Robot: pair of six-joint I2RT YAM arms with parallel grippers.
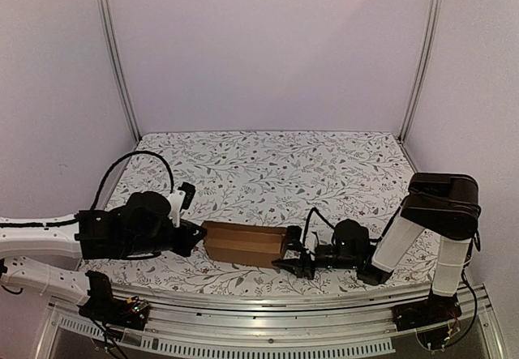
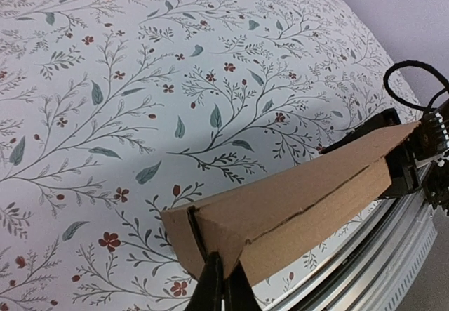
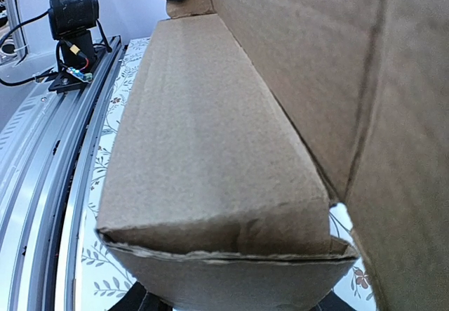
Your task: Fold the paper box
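Observation:
The paper box (image 1: 243, 244) is a narrow brown cardboard box lying on the floral cloth near the table's front edge. My left gripper (image 1: 197, 235) is at its left end. In the left wrist view the fingers (image 2: 210, 283) are shut together, their tips against the folded end flap of the box (image 2: 302, 192). My right gripper (image 1: 292, 255) is at the right end. In the right wrist view the box (image 3: 210, 149) fills the frame, and its bulging end flap sits between the dark fingers (image 3: 144, 301) at the bottom corners. Another cardboard panel (image 3: 351, 65) rises at the right.
A metal rail (image 1: 268, 302) runs along the front edge just below the box. White enclosure walls and two metal posts (image 1: 117, 59) bound the cloth (image 1: 276, 164). A black cable (image 2: 414, 72) loops behind the box's far end.

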